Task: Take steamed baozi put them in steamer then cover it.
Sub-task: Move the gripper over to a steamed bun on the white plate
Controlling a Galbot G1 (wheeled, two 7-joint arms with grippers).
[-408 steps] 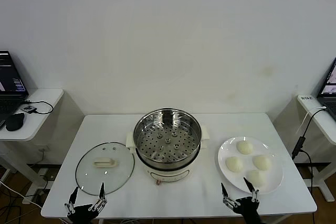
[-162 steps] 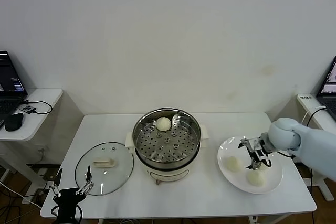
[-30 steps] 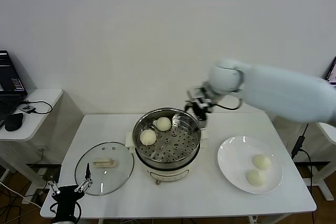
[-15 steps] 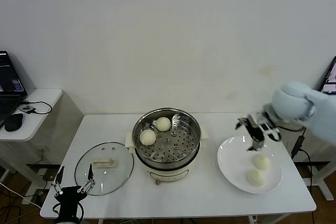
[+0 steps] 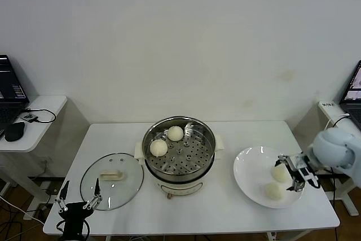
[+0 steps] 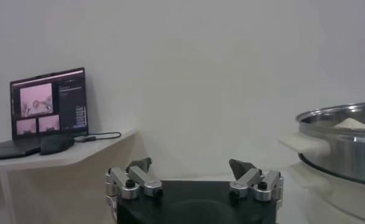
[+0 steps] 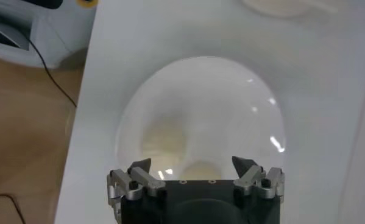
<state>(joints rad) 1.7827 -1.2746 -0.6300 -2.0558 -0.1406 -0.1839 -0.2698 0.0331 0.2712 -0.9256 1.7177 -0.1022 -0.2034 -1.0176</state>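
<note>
Here, going from the left side, a laptop [image 5: 8,86] and a black mouse [image 5: 15,131] lie on a small side desk [image 5: 39,118] beside the white table [image 5: 186,207]. The left gripper [image 5: 78,202] is parked well above the table's near left corner, its fingers spread apart and holding nothing; in the left wrist view the same gripper [image 6: 193,178] shows both fingertips wide from each other, with the steamer's wall to one side. Next on the table lies the cover [image 5: 111,180], a glass lid with its cream handle up, flat and just beside the steamer [image 5: 179,149]. The steamer stands in the middle of the table, and two steamed baozi sit on its perforated tray: one [image 5: 159,147] at the left part and one [image 5: 176,133] toward the back. To the right is a white plate [image 5: 248,176] with two more baozi, one [image 5: 280,173] farther and one [image 5: 274,191] nearer. The right gripper [image 5: 298,176] is over the right part of this plate, close to the farther bun, with its fingers open and nothing between them. In the right wrist view this gripper [image 7: 194,174] hangs above the plate [image 7: 170,109], jaws wide.
</note>
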